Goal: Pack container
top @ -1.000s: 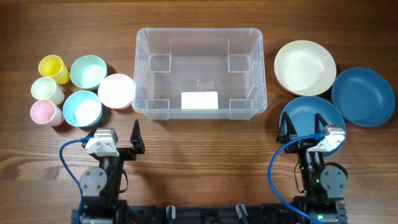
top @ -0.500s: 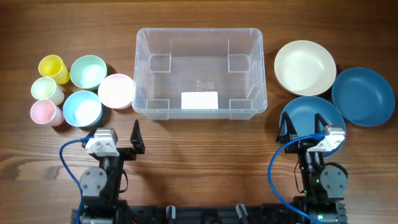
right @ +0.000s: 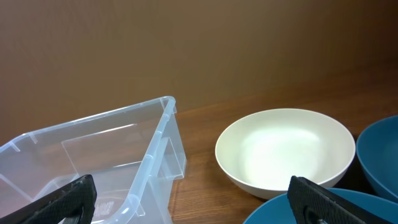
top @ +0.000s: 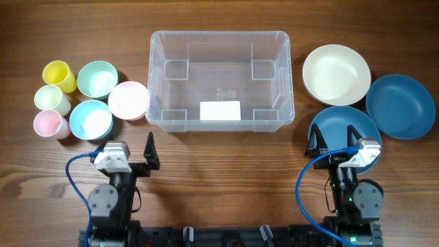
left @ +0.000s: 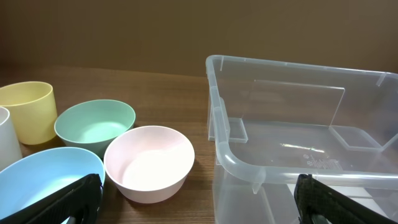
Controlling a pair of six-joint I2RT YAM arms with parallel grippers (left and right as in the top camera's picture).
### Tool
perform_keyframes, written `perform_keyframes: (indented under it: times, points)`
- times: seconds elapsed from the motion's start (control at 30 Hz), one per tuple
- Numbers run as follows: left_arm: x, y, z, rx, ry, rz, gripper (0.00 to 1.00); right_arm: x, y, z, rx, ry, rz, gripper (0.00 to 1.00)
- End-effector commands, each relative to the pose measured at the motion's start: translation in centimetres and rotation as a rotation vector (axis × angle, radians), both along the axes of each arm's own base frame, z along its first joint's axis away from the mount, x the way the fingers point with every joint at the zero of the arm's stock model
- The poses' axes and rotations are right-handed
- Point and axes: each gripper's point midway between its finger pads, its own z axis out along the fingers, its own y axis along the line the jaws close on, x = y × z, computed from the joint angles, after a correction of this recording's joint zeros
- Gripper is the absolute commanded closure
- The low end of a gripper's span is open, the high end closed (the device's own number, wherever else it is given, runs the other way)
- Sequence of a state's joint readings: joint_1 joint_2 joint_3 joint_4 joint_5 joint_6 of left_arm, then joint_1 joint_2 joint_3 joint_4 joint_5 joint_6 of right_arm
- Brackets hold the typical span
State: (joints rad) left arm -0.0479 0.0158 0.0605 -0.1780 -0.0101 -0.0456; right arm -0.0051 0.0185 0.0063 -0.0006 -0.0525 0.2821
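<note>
The clear plastic container (top: pixel 156 75) stands empty at the table's middle back, a white label on its base; it also shows in the left wrist view (left: pixel 214 106) and the right wrist view (right: pixel 155 149). My left gripper (top: pixel 127 147) is open and empty at the front left, just in front of a light blue bowl (top: pixel 90 119) and a pink bowl (top: pixel 128 100). My right gripper (top: pixel 334 137) is open and empty over the near edge of a dark blue bowl (top: pixel 343 122).
On the left stand a mint bowl (top: pixel 97 78), a yellow cup (top: pixel 58 75), a pale green cup (top: pixel 51 100) and a pink cup (top: pixel 49 124). On the right are a cream bowl (top: pixel 336 73) and a second dark blue bowl (top: pixel 400 106).
</note>
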Motion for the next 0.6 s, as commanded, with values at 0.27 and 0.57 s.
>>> perform_keyframes:
  times: [0.27,0.57]
  points:
    - [0.1,0.0,-0.5,0.017,0.01,0.001,0.0,0.0,-0.8,0.2,-0.052,-0.012,-0.051,0.0]
    - [0.1,0.0,-0.5,0.017,0.01,0.001,0.0,0.0,-0.8,0.2,-0.028,-0.012,-0.048,0.0]
